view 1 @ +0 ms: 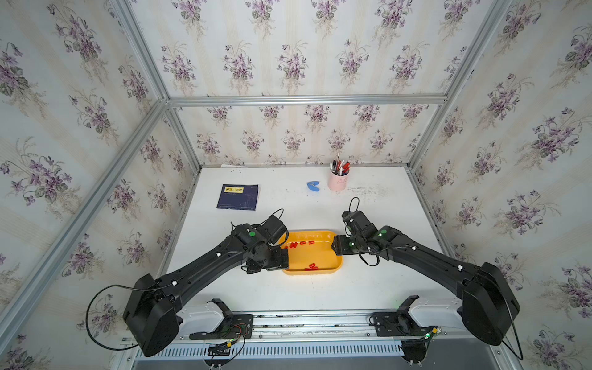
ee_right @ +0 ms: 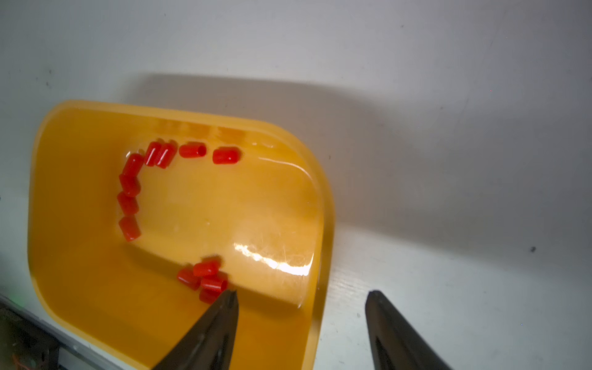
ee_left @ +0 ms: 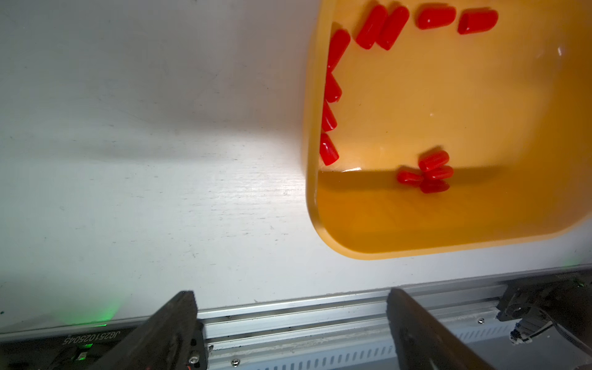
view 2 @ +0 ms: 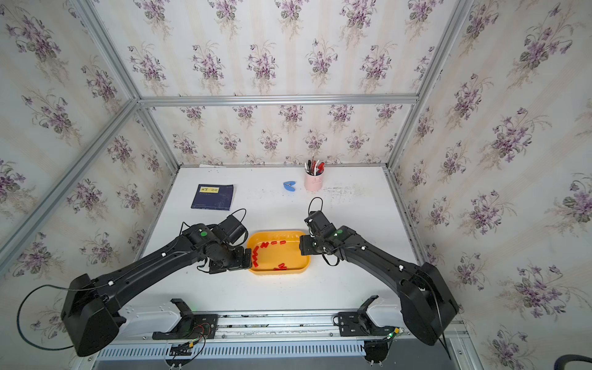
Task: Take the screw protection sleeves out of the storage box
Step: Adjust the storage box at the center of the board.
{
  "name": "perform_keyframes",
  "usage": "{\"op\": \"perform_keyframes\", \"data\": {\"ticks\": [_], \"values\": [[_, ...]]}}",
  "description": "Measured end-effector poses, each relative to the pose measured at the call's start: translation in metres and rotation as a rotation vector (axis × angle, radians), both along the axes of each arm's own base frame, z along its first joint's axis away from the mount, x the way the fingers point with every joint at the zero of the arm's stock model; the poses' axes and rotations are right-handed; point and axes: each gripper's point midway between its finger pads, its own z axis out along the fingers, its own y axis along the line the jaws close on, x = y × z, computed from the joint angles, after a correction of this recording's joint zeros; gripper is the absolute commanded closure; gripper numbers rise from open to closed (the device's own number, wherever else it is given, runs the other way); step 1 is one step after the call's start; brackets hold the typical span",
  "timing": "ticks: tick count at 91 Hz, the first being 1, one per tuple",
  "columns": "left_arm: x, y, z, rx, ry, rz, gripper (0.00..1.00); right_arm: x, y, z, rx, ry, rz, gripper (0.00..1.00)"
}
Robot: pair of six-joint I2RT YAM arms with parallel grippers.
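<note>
The only legible writing is a serial code (ee_left: 91,338) in pale characters, seen in the left wrist view on a dark plate (ee_left: 38,352) beyond the table (ee_left: 128,160) edge. It stands upside down there and reads roughly JG2510250045, though the last digits are blurred. In both top views a dark blue booklet (view 1: 237,197) (view 2: 212,197) lying on the table carries a yellow label (view 1: 234,189) (view 2: 209,190) with dark characters, too small to read.

storage box (view 2: 278,272) on desk (view 2: 282,211) | screw protection sleeves (view 2: 255,252) inside, mostly near walls | left gripper (view 2: 248,258), right gripper (view 2: 301,246) at opposite ends
</note>
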Motion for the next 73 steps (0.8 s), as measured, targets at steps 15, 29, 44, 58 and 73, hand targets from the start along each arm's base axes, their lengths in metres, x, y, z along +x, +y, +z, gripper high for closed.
{"op": "perform_keyframes", "data": {"ticks": [15,29,44,58,73], "values": [[0.009,-0.003,-0.012,0.022,-0.015,0.008,0.16,-0.013,-0.003,-0.014,-0.014,0.046,-0.019,0.42],[0.020,-0.010,-0.023,0.027,-0.025,0.009,0.42,-0.019,0.002,-0.020,-0.019,0.066,-0.014,0.47],[0.029,-0.017,-0.040,0.051,-0.009,-0.008,0.55,-0.015,0.003,-0.023,-0.033,0.075,-0.021,0.56],[0.032,-0.019,-0.047,0.059,-0.005,-0.030,0.65,-0.015,0.004,-0.024,-0.037,0.085,-0.019,0.69],[0.035,-0.021,-0.050,0.073,0.001,-0.056,0.81,-0.013,0.005,-0.026,-0.050,0.088,-0.022,0.85]]}}
